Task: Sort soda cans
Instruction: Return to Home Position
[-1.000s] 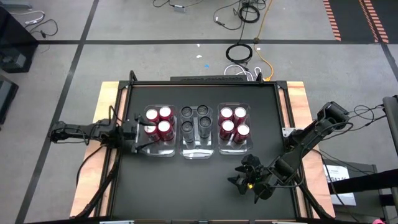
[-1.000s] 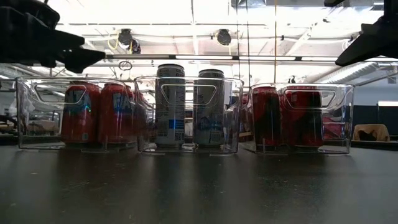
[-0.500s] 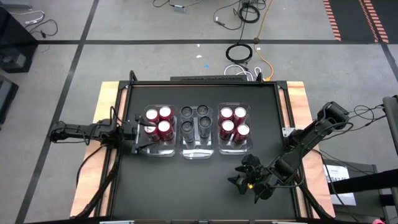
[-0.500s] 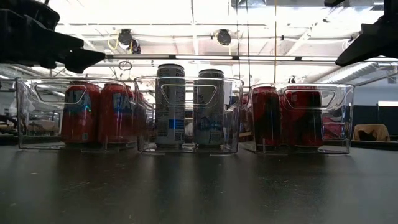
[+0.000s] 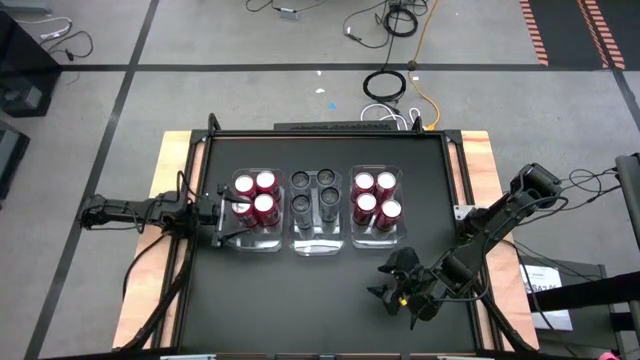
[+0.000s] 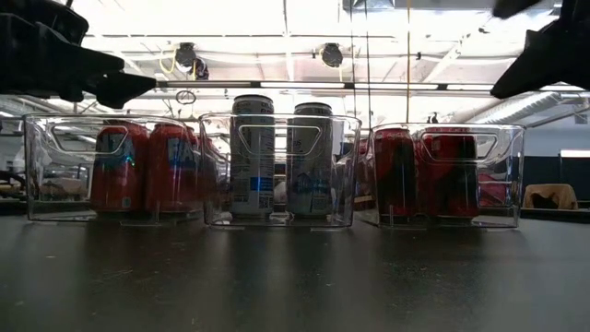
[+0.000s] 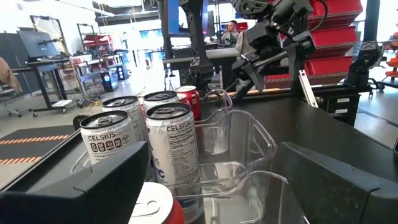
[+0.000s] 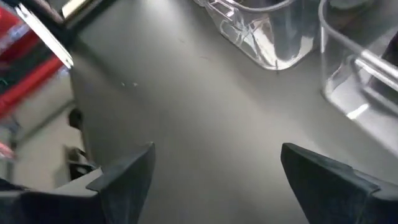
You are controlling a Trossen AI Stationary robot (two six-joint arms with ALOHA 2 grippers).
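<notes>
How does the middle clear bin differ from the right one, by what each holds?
The middle bin holds silver-grey cans with dark tops; the right bin holds red cans with white tops. The middle bin's cans rise above its rim; the right bin's cans do not pass its rim. Both bins are clear and hold four upright cans each.

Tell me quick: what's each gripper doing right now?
Left gripper: open, gripping nothing, at the left bin.
Right gripper: open, empty, over the bare table.

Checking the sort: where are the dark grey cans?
High view: dark grey soda cans stand in the middle clear plastic bin, flanked by red-can bins.
</notes>
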